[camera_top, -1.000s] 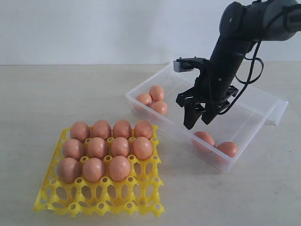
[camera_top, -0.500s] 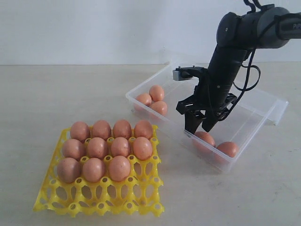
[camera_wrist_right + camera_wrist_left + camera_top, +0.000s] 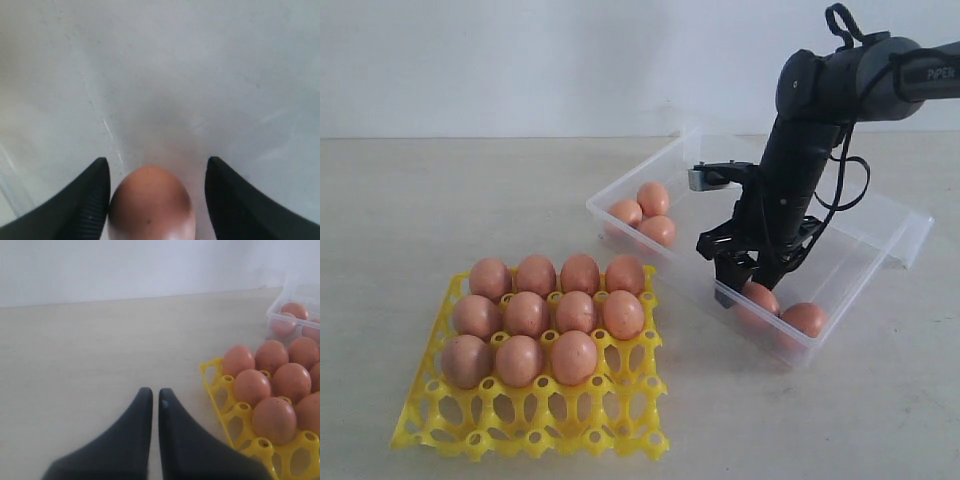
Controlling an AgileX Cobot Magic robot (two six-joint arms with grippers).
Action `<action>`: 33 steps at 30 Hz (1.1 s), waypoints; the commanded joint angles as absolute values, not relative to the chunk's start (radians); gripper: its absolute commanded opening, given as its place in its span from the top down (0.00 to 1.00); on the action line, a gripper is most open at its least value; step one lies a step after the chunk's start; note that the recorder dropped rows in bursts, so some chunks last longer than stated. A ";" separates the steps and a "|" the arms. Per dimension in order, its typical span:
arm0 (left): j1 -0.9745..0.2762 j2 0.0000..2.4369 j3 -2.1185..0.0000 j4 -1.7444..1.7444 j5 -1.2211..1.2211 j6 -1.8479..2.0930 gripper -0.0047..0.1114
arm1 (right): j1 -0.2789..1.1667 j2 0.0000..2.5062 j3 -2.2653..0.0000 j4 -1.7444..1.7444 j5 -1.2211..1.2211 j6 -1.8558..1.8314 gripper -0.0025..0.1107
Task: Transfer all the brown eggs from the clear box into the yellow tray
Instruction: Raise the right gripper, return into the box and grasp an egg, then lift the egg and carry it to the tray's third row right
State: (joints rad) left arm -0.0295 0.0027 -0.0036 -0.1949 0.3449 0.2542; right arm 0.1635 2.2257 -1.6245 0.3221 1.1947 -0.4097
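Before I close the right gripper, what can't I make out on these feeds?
Exterior view: whether the right gripper touches the brown egg; too small, behind the clear box wall.
Right wrist view: the egg's lower half, cut off by the edge.
Left wrist view: most of the yellow tray, cut off.
Exterior view: left gripper, out of frame.

Eleven brown eggs are seated in the rear three rows of the yellow tray. In the open clear box, three eggs are clustered at the far-left corner and two eggs are laid at the near corner
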 commanded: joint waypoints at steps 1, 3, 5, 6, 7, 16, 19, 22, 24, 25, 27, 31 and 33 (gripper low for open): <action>-0.034 0.000 0.000 -0.194 0.341 0.256 0.92 | 0.160 2.226 -1.596 0.321 1.193 -0.414 0.52; -0.034 0.000 0.000 -0.194 0.341 0.256 0.92 | 0.160 2.226 -1.594 0.319 1.193 -0.418 0.52; -0.034 0.000 0.000 -0.194 0.341 0.256 0.92 | 0.160 2.226 -1.594 0.319 1.191 -0.418 0.58; -0.034 0.000 0.000 -0.194 0.341 0.256 0.92 | 0.160 2.226 -1.594 0.317 1.191 -0.418 0.64; -0.034 0.000 0.000 -0.194 0.341 0.256 0.92 | 0.160 2.226 -1.594 0.312 1.191 -0.418 0.71; -0.034 0.000 0.000 -0.194 0.341 0.256 0.92 | 0.160 2.224 -1.594 0.257 1.179 -0.420 0.98; -0.034 0.000 0.000 -0.194 0.341 0.256 0.92 | 0.160 2.181 -1.598 0.245 1.120 -0.420 0.98; -0.034 0.000 0.000 -0.194 0.341 0.256 0.92 | 0.160 2.101 -1.598 0.245 1.012 -0.399 0.98; -0.034 0.000 0.000 -0.194 0.341 0.256 0.92 | 0.160 2.021 -1.598 0.250 0.909 -0.317 0.98; -0.034 0.000 0.000 -0.194 0.341 0.256 0.92 | 0.160 2.005 -1.598 0.252 0.885 -0.299 0.98; -0.034 0.000 0.000 -0.194 0.341 0.256 0.92 | 0.160 1.975 -1.598 0.259 0.834 -0.271 0.98; -0.034 0.000 0.000 -0.194 0.341 0.256 0.92 | 0.160 1.962 -1.562 0.333 0.770 -0.248 0.98; -0.034 0.000 0.000 -0.194 0.341 0.256 0.92 | 0.160 1.934 -1.478 0.449 0.626 -0.248 0.98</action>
